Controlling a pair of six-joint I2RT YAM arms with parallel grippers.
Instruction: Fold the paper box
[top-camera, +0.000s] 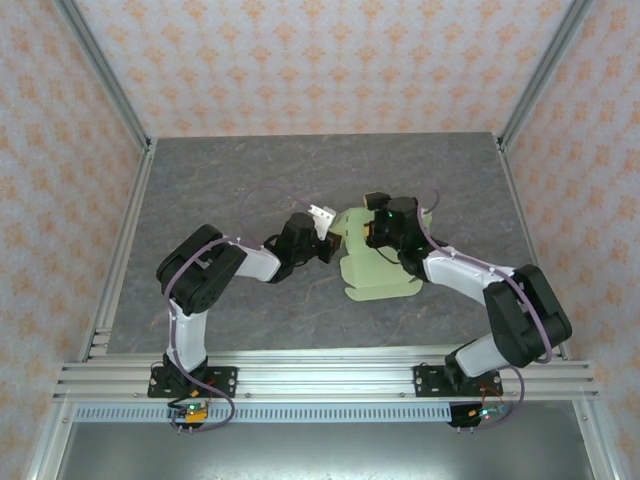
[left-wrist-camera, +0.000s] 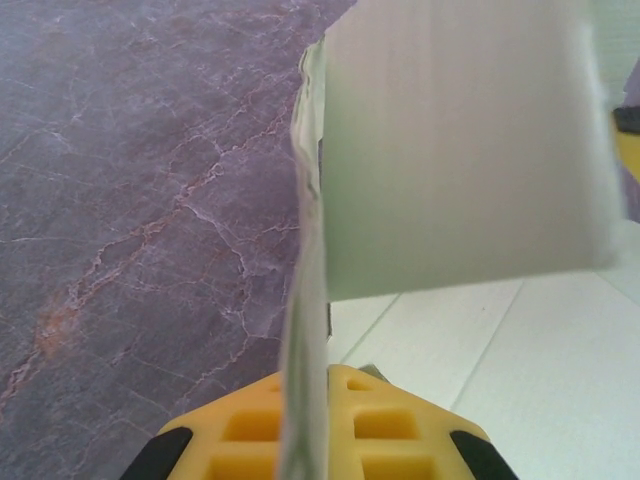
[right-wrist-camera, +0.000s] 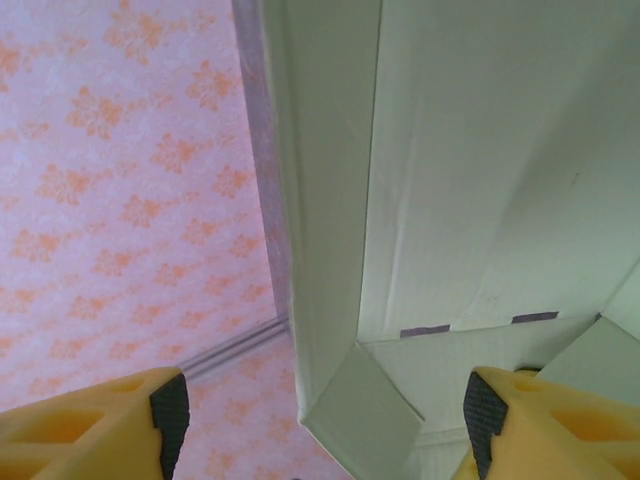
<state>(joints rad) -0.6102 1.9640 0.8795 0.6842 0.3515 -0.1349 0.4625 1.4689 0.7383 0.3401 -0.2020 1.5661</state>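
Observation:
The paper box (top-camera: 378, 272) is a pale green die-cut sheet lying mid-table, partly folded up at its far end. My left gripper (top-camera: 326, 243) reaches in from the left and is shut on the box's left edge. In the left wrist view its yellow fingers (left-wrist-camera: 390, 420) pinch a thin upright panel of the paper box (left-wrist-camera: 460, 150). My right gripper (top-camera: 383, 226) hovers over the raised far part. In the right wrist view the right gripper (right-wrist-camera: 325, 420) is open, with a raised wall and corner flap of the paper box (right-wrist-camera: 450, 180) between the spread fingers, touching neither.
The table top (top-camera: 230, 180) is grey marble-patterned. Aluminium frame posts (top-camera: 105, 75) rise at the back corners, with flowered wallpaper walls (top-camera: 320, 60) around. A rail (top-camera: 320, 378) runs along the near edge by the arm bases.

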